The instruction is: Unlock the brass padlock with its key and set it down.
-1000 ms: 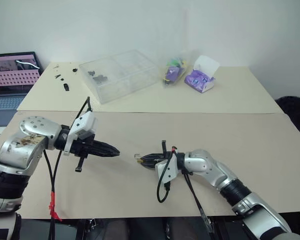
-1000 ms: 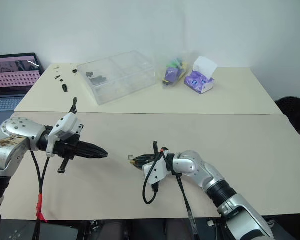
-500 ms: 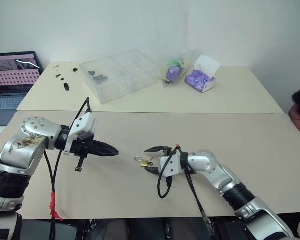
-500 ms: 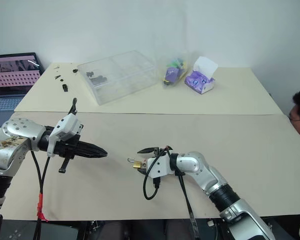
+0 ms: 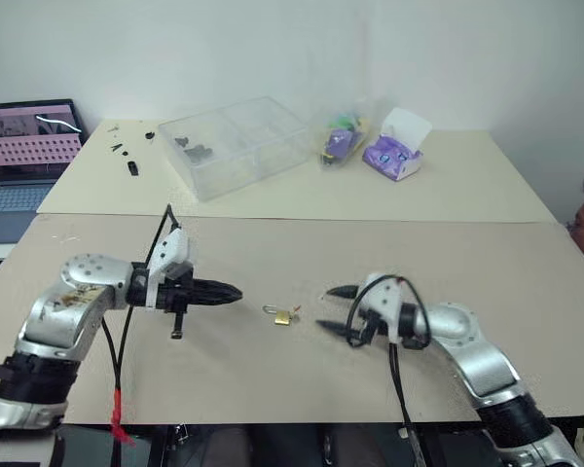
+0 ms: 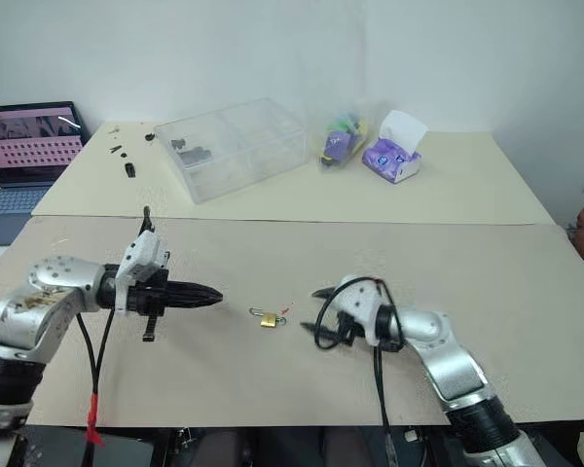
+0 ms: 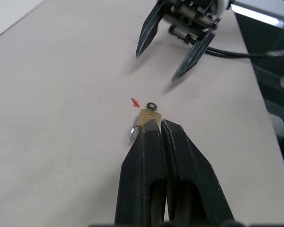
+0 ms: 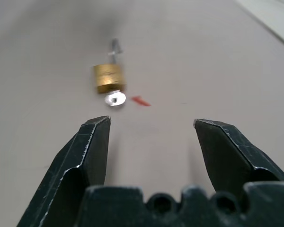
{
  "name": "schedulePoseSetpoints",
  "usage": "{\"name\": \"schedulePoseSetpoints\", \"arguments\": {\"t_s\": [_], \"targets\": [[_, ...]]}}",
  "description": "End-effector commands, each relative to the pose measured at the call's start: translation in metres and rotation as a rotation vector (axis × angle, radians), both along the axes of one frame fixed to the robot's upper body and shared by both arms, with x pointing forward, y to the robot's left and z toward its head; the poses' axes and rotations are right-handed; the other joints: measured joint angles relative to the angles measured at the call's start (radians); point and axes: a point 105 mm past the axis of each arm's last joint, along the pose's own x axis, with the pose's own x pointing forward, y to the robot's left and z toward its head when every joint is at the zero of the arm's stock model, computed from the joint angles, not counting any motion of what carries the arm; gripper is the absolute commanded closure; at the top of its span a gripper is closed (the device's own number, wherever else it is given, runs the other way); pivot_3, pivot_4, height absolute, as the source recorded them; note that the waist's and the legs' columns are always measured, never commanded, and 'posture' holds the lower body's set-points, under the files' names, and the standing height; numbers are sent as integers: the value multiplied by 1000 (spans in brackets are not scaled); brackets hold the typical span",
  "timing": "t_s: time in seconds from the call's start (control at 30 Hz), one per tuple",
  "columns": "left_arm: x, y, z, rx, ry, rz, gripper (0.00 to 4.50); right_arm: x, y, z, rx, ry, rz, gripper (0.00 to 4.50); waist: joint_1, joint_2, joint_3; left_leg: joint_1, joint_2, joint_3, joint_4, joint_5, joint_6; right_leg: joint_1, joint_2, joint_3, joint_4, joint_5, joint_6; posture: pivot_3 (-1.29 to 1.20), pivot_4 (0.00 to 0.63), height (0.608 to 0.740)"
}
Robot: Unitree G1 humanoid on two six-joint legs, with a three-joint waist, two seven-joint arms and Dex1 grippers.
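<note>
Laptop [image 5: 24,156] at the far left edge, screen lit. Left gripper [image 5: 236,292] over the near table [image 5: 526,282], fingers pressed together, empty, pointing toward the padlock. Padlock [image 5: 283,317] lies flat on the table between the two grippers, touched by neither; shackle [image 8: 115,46] points toward the left gripper, key [image 8: 116,99] sits in the body's other end, facing the right gripper. Tiny red speck [image 8: 140,100] just beside the key. Right gripper [image 5: 334,308] near the padlock, fingers spread wide, empty. On the far table: clear box [image 5: 236,144], purple packets [image 5: 393,156].
</note>
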Motion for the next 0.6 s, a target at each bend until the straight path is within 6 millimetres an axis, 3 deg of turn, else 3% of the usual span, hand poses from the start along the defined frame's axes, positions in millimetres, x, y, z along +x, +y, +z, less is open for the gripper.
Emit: {"name": "schedulePoseSetpoints", "arguments": {"t_s": [0.03,0.1,0.2,0.27,0.37,0.6], "targets": [[35,23,9,-166,-70,411,4359,28,-66,36,227,-70,-543,1098,4,0,0,0,0,0,0,0,0,0,0,0,0,1,1,0,150,740],[48,35,9,-217,-100,575,4359,30,-86,35,254,-79,-710,1098,9,0,0,-1,-1,-1,0,0,0,1,0,0,-1,3,4,0,150,740],[77,81,10,-325,-203,1021,4359,20,-134,23,217,-138,-1134,1098,11,0,0,-1,-2,-1,-1,0,0,0,-1,-1,-1,5,5,0,150,740],[83,99,8,-337,-244,1181,4359,12,-149,17,172,-158,-1272,1098,10,0,0,-2,-2,-1,-1,0,0,0,-2,-1,-2,8,6,0,150,740],[87,132,-3,-331,-283,1416,4359,6,-153,-1,63,-153,-1296,1098,2,0,0,-5,-3,0,-1,0,0,-2,-2,0,-4,11,4,0,150,740],[85,151,-17,-289,-321,1511,4359,5,-161,-14,6,-132,-1286,1098,-6,0,0,-5,-3,0,-1,0,0,-1,-2,0,-6,11,5,0,150,740]]}}
